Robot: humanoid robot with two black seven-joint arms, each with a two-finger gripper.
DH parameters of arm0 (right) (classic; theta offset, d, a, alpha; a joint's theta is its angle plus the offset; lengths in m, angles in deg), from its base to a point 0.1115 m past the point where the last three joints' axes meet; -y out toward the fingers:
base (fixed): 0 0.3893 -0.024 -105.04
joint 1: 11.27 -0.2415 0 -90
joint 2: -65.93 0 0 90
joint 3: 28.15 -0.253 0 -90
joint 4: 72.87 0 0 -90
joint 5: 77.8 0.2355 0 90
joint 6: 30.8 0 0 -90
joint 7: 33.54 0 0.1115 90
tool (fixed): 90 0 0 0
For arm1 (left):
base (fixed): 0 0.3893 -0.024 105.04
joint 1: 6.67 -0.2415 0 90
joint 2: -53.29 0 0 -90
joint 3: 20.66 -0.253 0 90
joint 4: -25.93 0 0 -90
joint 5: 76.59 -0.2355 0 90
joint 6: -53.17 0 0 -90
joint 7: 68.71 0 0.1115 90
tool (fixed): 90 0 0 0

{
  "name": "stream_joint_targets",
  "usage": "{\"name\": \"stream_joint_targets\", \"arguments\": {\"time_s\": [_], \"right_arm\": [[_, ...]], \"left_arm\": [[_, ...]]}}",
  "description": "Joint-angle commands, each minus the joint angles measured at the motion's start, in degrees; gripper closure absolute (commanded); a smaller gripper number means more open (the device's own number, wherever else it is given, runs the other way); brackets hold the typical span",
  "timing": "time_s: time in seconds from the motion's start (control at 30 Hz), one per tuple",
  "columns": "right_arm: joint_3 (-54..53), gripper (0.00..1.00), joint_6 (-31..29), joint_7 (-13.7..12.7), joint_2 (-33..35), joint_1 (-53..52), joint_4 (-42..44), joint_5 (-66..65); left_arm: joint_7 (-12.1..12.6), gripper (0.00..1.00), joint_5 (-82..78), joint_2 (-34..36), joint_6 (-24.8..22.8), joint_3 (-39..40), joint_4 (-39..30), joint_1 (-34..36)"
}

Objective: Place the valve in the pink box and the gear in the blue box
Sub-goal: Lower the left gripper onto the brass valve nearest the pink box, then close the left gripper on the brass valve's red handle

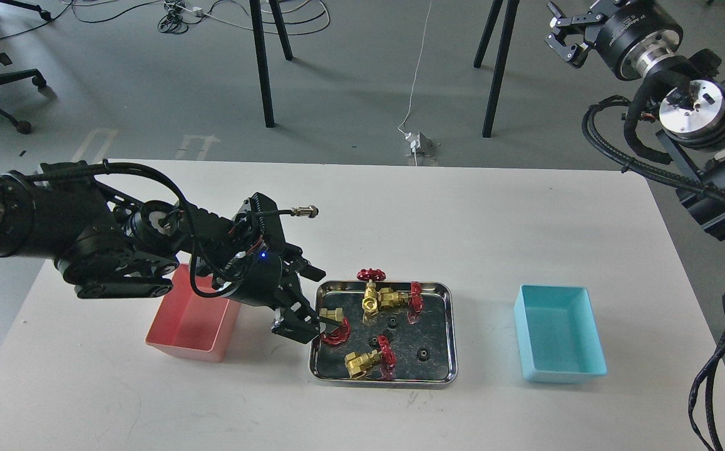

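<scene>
Four brass valves with red handwheels lie in a shiny steel tray: the leftmost valve, an upright one, one next to it and a front one. Small black gears lie among them. My left gripper is open, low at the tray's left edge, its fingers beside the leftmost valve. The pink box stands left of the tray, its far end hidden by my left arm. The blue box stands to the right, empty. My right gripper is open, high at the far right.
The white table carries the tray and both boxes in a row near its front. Black stand legs and cables are on the floor behind the table. My right arm's cables hang past the table's right edge.
</scene>
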Motion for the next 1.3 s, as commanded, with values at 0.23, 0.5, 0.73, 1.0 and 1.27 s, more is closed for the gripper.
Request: {"name": "stream_joint_targets", "arguments": {"time_s": [0.23,0.5,0.73,1.0,1.27], "right_arm": [[-0.01,0.00,0.01,0.00,0.17,1.54,-0.16,0.00],[-0.10,0.00,0.01,0.00,0.44,2.42,-0.16,0.00],[-0.18,0.00,0.01,0.00,0.61,3.03,-0.07,0.08],[-0.27,0.00,0.01,0.00,0.70,3.82,-0.07,0.00],[-0.27,0.00,0.01,0.00,0.79,4.09,-0.07,0.08]], "left_arm": [[0.00,0.07,-0.42,-0.52,2.18,0.22,5.80,-5.84],[0.00,0.23,-0.42,-0.52,2.36,0.66,6.07,-6.81],[0.00,0.33,-0.33,-2.98,4.64,1.10,5.98,-7.25],[0.00,0.35,-0.33,-3.07,5.26,2.77,6.16,-8.65],[0.00,0.44,-0.51,-3.07,5.34,2.68,8.35,-10.14]]}}
